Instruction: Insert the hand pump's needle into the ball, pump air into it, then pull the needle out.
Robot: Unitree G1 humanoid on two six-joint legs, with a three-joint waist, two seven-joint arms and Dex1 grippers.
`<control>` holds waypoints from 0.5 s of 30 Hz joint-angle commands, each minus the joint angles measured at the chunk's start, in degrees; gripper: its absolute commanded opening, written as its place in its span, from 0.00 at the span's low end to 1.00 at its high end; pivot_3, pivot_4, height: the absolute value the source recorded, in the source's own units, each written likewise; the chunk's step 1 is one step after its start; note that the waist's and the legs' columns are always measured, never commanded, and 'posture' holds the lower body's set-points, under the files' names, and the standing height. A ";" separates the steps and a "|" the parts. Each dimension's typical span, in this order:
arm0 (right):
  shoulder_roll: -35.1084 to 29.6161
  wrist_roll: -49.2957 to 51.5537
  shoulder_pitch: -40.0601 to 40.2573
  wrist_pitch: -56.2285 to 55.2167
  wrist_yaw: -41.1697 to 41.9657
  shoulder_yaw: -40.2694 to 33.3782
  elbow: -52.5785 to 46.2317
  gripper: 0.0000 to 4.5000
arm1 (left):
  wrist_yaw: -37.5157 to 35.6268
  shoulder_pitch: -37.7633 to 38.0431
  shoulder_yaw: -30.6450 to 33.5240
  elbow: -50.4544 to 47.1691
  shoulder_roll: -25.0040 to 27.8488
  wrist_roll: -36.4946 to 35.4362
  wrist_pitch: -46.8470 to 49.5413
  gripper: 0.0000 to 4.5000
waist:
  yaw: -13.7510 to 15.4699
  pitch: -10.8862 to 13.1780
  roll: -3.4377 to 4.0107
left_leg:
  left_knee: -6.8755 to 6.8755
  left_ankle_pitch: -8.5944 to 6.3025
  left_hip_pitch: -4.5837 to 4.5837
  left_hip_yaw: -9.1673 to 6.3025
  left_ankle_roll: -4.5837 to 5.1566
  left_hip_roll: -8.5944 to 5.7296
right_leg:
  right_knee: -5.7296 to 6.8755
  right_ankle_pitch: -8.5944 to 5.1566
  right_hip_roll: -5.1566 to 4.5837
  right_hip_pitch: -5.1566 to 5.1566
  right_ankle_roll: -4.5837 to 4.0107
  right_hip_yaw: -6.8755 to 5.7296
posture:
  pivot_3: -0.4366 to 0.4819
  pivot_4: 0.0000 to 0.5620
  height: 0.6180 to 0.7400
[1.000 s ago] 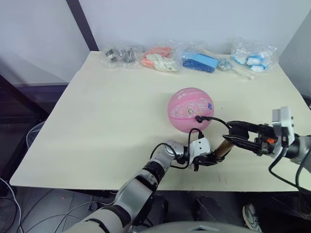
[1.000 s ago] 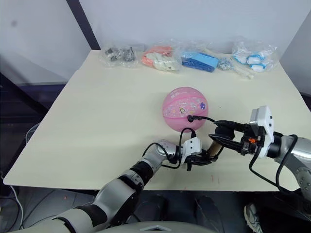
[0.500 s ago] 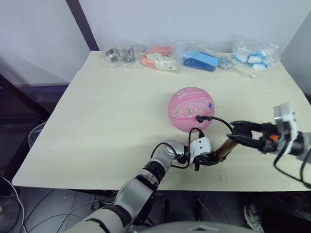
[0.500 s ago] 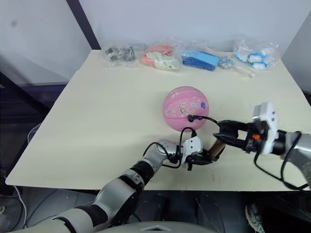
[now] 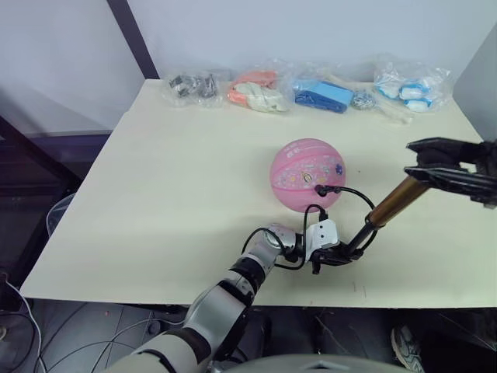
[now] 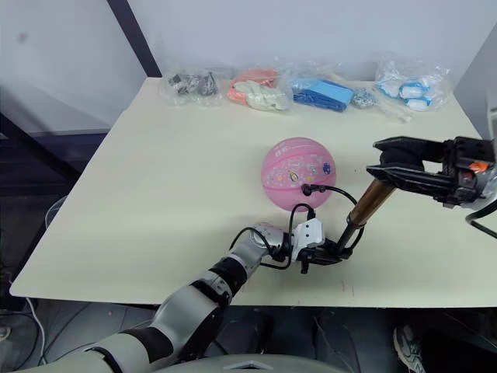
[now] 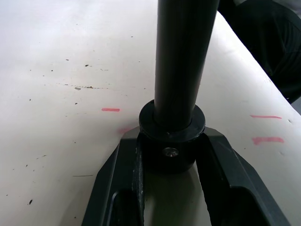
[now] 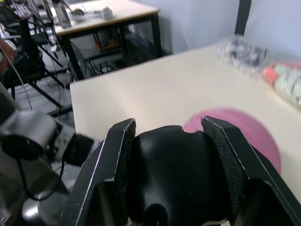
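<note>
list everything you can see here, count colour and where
ball: 1, pink with small cartoon prints, middle of the table, right of centre
hand pump: 1, gold-bronze barrel with black ends, tilted between the two hands, near the front edge
hose: 1, thin black, loops from the pump's low end up to the ball
needle: 1, on a small black fitting, at the ball's valve on its near side
bags of small parts: a row of about five, clear plastic with grey, orange-white, blue and white-blue contents, along the far edge
table: 1, pale cream top
left hand: 1, black fingers, closed on the pump's low black end
right hand: 1, black fingers, closed on the pump's black handle
</note>
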 commanded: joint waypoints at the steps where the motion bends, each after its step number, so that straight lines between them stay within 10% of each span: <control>1: 0.24 0.38 -0.05 -0.54 0.32 -2.64 -0.85 0.39 | 1.26 2.32 -0.94 5.20 2.27 2.63 3.11 0.24 | 0.04 -0.02 -0.02 | 0.04 0.00 -0.14 0.17 0.02 0.00 | 0.02 0.08 0.02 -0.23 0.09 0.21 | 0.48 0.27 1.00; 15: 11.30 -21.77 13.15 -13.26 2.64 17.11 -4.14 0.39 | 0.76 2.65 -0.99 4.22 2.48 2.59 3.14 0.24 | -0.03 -0.70 -1.22 | -0.01 -0.48 0.88 1.34 0.69 0.00 | -0.01 0.49 -0.70 -0.26 0.53 0.14 | 0.48 0.27 1.00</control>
